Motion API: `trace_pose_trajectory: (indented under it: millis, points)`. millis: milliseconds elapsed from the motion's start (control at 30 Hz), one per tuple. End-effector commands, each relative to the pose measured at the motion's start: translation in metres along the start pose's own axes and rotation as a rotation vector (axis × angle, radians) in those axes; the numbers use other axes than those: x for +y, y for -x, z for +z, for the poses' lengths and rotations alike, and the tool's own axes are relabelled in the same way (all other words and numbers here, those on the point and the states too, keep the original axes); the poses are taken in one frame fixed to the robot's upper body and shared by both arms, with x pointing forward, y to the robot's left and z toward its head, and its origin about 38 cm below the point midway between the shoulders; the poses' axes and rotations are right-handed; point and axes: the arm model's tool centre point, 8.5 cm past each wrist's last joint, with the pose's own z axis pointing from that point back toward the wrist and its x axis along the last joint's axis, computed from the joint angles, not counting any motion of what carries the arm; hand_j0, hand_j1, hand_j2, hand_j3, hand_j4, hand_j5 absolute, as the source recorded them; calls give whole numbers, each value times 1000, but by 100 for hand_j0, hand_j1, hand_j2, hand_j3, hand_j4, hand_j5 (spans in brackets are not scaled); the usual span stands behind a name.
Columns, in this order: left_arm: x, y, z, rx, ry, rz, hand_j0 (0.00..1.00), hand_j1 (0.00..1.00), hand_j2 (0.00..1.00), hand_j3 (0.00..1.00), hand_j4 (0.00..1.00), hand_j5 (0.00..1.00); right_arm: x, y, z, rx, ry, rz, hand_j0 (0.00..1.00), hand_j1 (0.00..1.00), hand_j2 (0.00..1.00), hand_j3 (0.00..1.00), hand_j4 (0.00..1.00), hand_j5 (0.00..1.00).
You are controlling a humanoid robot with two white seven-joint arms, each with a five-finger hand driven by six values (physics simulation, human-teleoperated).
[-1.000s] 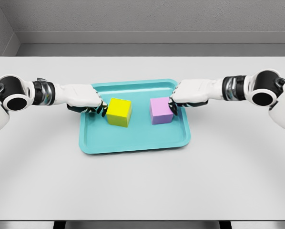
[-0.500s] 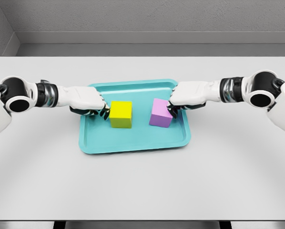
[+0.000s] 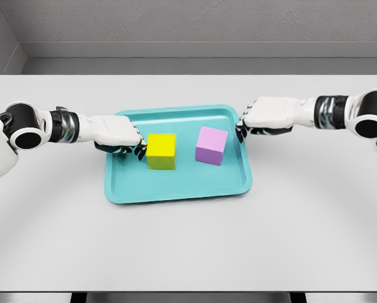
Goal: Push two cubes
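Head view shows two cubes on a teal tray [image 3: 176, 189] at the middle of a white table [image 3: 188, 240]. One cube is yellow [image 3: 161, 151], standing left of the tray's centre with its front face square to the camera. The purple cube [image 3: 211, 146] sits at 3 o'clock from it, apart from it, turned a little so one corner points toward the camera.

At 9 o'clock of the yellow cube, the left hand [image 3: 116, 134] lies knuckles up with fingers curled, fingertips touching the cube's left side and gripping nothing. At 3 o'clock of the purple cube, the right hand [image 3: 267, 116] is curled too, holding nothing, over the tray's right rim.

Against half a second ago, the right hand has drawn back from the purple cube, and that cube has shifted slightly toward 12 o'clock. The yellow cube has barely moved.
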Motion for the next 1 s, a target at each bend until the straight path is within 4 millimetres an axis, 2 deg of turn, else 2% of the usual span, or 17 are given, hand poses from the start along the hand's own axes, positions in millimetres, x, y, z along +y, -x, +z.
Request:
trace_pose_trajectory:
  millis: [0, 100, 333, 400, 467, 500, 600, 633, 967]
  points:
    - [-1, 0, 0, -2, 6, -6, 49, 49, 49, 49, 49, 49, -1, 3, 3, 9, 11, -10, 52, 52, 52, 52, 52, 52]
    - [-2, 0, 0, -1, 8, -6, 49, 49, 49, 49, 49, 49, 15, 14, -2, 31, -12, -66, 52, 52, 52, 52, 52, 52]
    - [-2, 0, -1, 0, 8, -4, 49, 49, 49, 49, 49, 49, 22, 19, -7, 41, -17, -100, 48, 48, 48, 48, 48, 48]
    - [-2, 3, 3, 8, 8, 0, 54, 54, 54, 54, 54, 54, 20, 16, -13, 29, -10, -102, 48, 48, 48, 48, 48, 48]
    - [-7, 18, 12, 44, 9, 38, 75, 75, 75, 75, 75, 75, 16, 11, -22, 8, 1, -102, 48, 48, 48, 48, 48, 48]
    - [-6, 19, 14, 46, 7, 38, 80, 80, 80, 80, 80, 80, 13, 7, -28, -3, 9, -100, 48, 48, 48, 48, 48, 48]
    - [-5, 22, 19, 52, 2, 45, 80, 80, 80, 80, 80, 80, 9, 5, -33, -14, 16, -97, 48, 48, 48, 48, 48, 48]
    - [-7, 26, 27, 68, 6, 47, 80, 80, 80, 80, 80, 80, 9, 4, -34, -16, 18, -97, 48, 48, 48, 48, 48, 48]
    - [-6, 26, 27, 63, -1, 54, 80, 80, 80, 80, 80, 80, -6, -4, -49, -48, 46, -89, 48, 48, 48, 48, 48, 48]
